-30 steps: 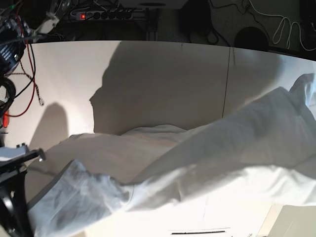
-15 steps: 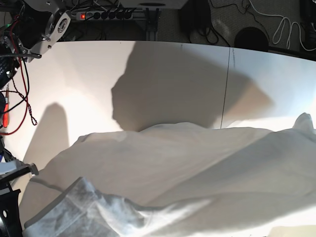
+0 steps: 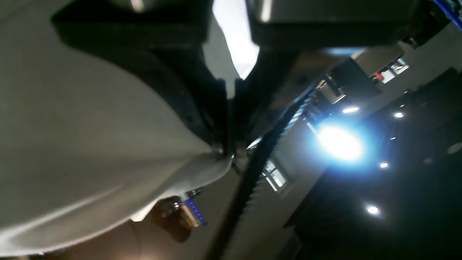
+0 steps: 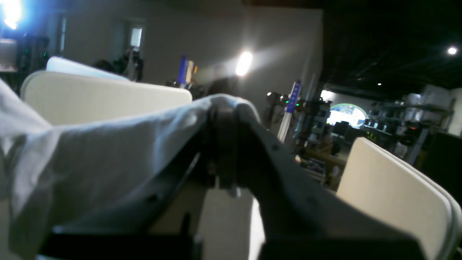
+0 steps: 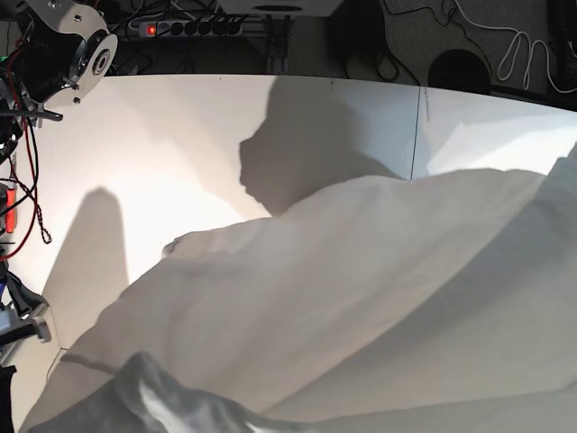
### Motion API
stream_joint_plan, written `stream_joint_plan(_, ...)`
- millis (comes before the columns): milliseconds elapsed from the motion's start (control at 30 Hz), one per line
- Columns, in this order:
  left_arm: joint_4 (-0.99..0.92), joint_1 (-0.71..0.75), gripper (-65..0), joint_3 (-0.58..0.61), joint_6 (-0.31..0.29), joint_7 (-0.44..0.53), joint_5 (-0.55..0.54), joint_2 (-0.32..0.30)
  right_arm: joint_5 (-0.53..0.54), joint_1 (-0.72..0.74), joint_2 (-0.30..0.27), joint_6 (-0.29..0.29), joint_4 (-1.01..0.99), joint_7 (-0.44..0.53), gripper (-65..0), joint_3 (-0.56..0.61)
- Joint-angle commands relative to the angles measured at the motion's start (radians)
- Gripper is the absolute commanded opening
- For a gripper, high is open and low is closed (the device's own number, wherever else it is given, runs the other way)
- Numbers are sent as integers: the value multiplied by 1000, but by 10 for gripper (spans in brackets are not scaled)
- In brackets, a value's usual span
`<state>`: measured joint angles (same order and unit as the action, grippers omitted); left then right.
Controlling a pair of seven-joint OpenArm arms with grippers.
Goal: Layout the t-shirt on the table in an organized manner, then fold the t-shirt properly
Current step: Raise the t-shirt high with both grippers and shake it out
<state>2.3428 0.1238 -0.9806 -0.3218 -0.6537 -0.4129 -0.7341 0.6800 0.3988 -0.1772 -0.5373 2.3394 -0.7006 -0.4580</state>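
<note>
The white t-shirt [image 5: 361, 289] billows across the lower half of the base view, lifted off the off-white table [image 5: 180, 135] and close to the camera. A wrinkled fold hangs at the bottom left. Neither gripper's fingers show in the base view. In the left wrist view, my left gripper [image 3: 228, 150] is shut on an edge of the t-shirt [image 3: 90, 126], which stretches away to the left. In the right wrist view, my right gripper [image 4: 224, 108] is shut on the t-shirt [image 4: 90, 159], with cloth draped over its fingertips. Both wrist cameras look up into the room.
Part of the arm [image 5: 72, 45] on the left stands at the table's far left corner, with red and black cables [image 5: 27, 180] hanging below it. A power strip [image 5: 194, 27] and white cord [image 5: 523, 45] lie behind the table. A dark seam [image 5: 415, 135] crosses the tabletop.
The t-shirt has risen and spread toward the camera, now covering far more of the table. Its shadow has shrunk toward the back. The arm on the left has moved up and away.
</note>
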Motion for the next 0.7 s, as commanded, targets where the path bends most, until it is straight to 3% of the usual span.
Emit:
stream_joint_plan(0, 10, -10, -650, 10, 19, 29, 9, -24, -8, 22, -8, 10, 17, 35, -650, 5)
stream_joint_plan(367, -69, -11, -650, 113, 11, 52, 10, 19, -50, 22, -8, 18, -150, 46, -650, 63)
stream_joint_plan(667, -68, -73, -650, 113, 12, 51, 10, 20, 20, 16, -8, -3, 14, 8, -650, 63)
